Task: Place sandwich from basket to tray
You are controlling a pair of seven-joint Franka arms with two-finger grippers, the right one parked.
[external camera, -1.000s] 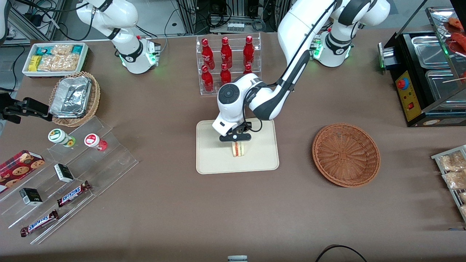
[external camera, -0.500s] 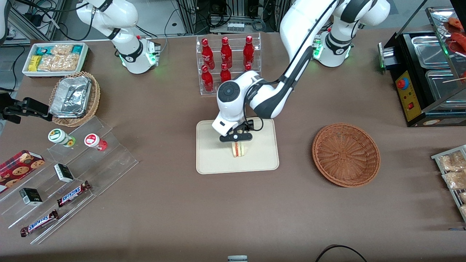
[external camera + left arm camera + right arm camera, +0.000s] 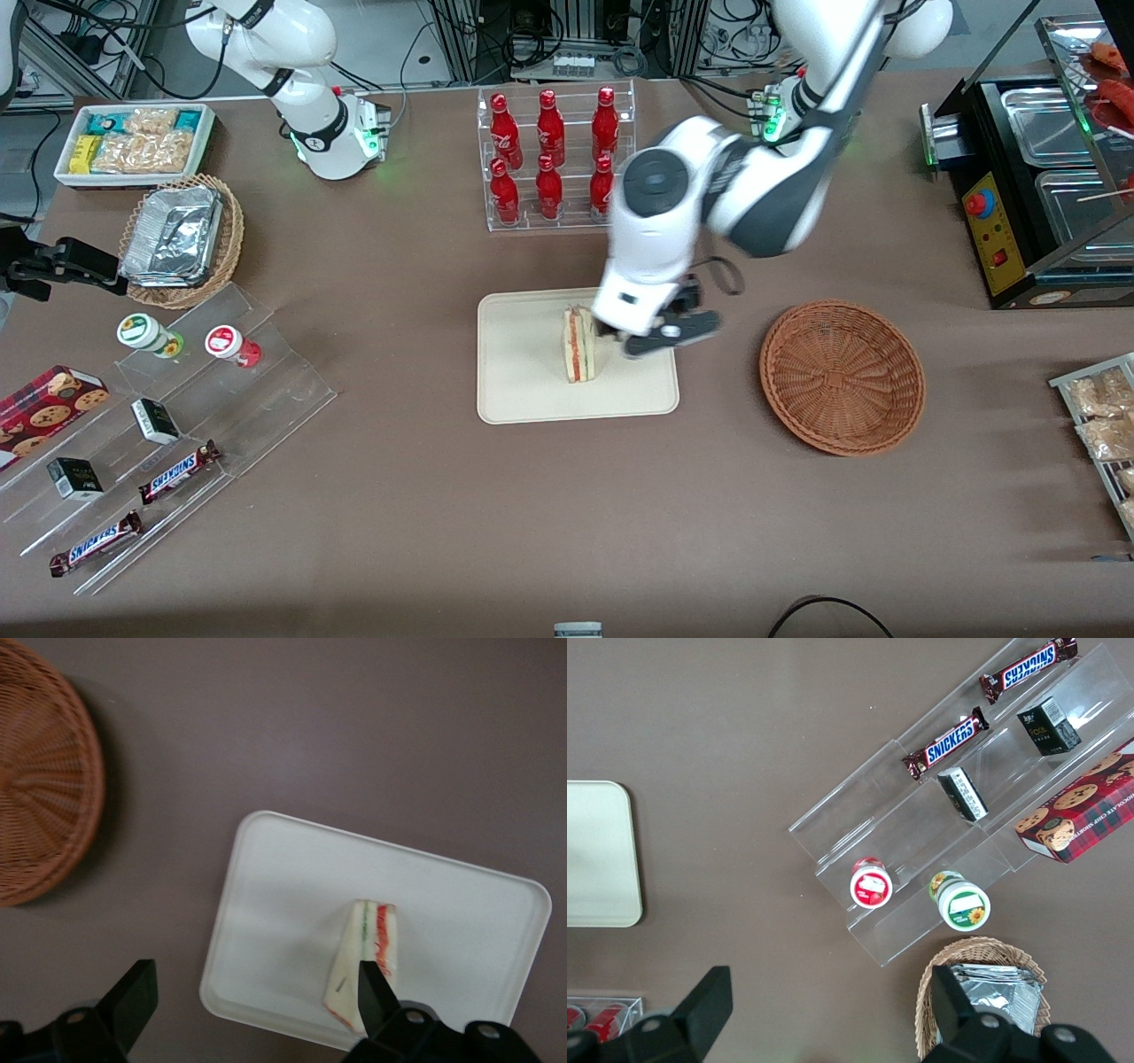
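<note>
Brown tabletop (image 3: pixel 425 266): clear-wrapped white-bread triangular sandwich (image 3: pixel 578 345) stands on cream rectangular plastic tray (image 3: pixel 523 390).
Pincer (image 3: pixel 660 337) hangs high above the tray, fingers apart, empty; sandwich looks light, soft, slippery: take by flat bread faces.

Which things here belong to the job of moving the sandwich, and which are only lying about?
Belonging to the job:
- triangular white-bread sandwich, standing on the tray
- flat cream plastic tray
- round reddish-brown wicker basket, nothing in it
- left gripper, fingers open, above the tray's edge

Lying about:
- red bottles in a clear rack
- tan wicker basket with foil containers
- Snickers bars
</note>
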